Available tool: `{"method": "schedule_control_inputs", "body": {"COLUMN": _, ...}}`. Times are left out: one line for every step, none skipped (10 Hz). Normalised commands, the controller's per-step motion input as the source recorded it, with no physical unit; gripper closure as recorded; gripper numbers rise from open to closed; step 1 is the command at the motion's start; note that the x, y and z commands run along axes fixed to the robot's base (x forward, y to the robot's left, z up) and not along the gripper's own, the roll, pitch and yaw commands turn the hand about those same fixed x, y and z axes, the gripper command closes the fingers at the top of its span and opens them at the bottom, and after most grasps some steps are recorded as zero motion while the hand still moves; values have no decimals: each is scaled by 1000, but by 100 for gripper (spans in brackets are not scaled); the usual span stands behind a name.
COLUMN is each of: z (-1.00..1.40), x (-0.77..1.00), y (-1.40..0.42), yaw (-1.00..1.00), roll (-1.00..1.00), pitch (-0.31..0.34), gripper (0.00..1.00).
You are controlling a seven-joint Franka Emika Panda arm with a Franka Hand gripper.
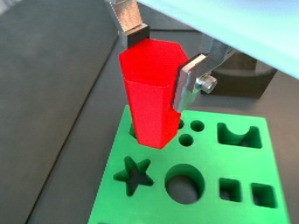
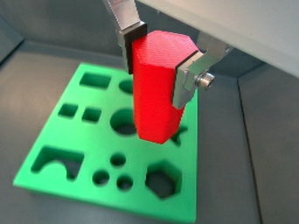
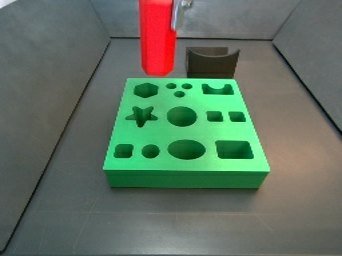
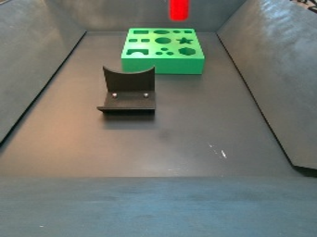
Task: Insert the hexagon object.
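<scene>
My gripper [image 1: 163,57] is shut on the hexagon object [image 1: 152,87], a tall matte red prism held upright, one silver finger [image 1: 190,77] on each side of its top. It also shows in a wrist view [image 2: 158,83]. The peg hangs above the green block [image 3: 187,140], near the corner with the hexagon hole [image 3: 144,89]. In a wrist view that hole [image 2: 163,181] shows open, beyond the peg's lower end. In a side view the peg [image 4: 180,9] shows at the top, over the block [image 4: 165,51]; the gripper is cut off there.
The green block [image 1: 222,162] has several shaped holes: star [image 3: 143,115], circles, squares, arch. A dark grey curved holder [image 3: 211,58] stands behind the block; it also shows in a side view [image 4: 126,91]. Grey sloping walls enclose the dark floor.
</scene>
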Motion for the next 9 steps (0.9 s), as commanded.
{"method": "schedule_control_inputs", "body": {"z": -543, "x": -143, "y": 657, "yaw": 617, "roll": -46, "pitch": -217, "gripper": 100}}
{"method": "schedule_control_inputs", "body": {"z": -560, "x": -97, "y": 523, "yaw": 740, "roll": -37, "pitch": -211, "gripper": 100}}
{"method": "schedule_control_inputs", "body": {"z": -574, "x": 0, "y": 360, "yaw": 851, "roll": -67, "pitch": -194, "gripper": 100}}
{"method": "schedule_control_inputs", "body": {"z": -443, "x": -226, "y": 111, "yaw": 709, "roll": -81, "pitch": -153, "gripper": 100}}
{"method": "schedule_control_inputs", "body": {"z": -337, "x": -174, "y": 0, "yaw": 640, "roll": 0, "pitch": -26, "gripper": 100}}
{"method": "schedule_control_inputs", "body": {"z": -369, "x": -229, "y": 60, "yaw": 763, "roll": 56, "pitch": 0, "gripper": 100}}
{"method": "schedule_control_inputs", "body": {"z": -234, "x": -263, "y": 0, "yaw": 491, "roll": 91, "pitch": 10, "gripper": 100}}
{"method": "schedule_control_inputs", "body": {"z": -197, "x": -229, "y": 60, "yaw": 517, "roll": 23, "pitch": 0, "gripper": 100}}
{"method": "schedule_control_inputs", "body": {"z": -226, "x": -57, "y": 0, "yaw": 566, "roll": 0, "pitch": 0, "gripper": 100}}
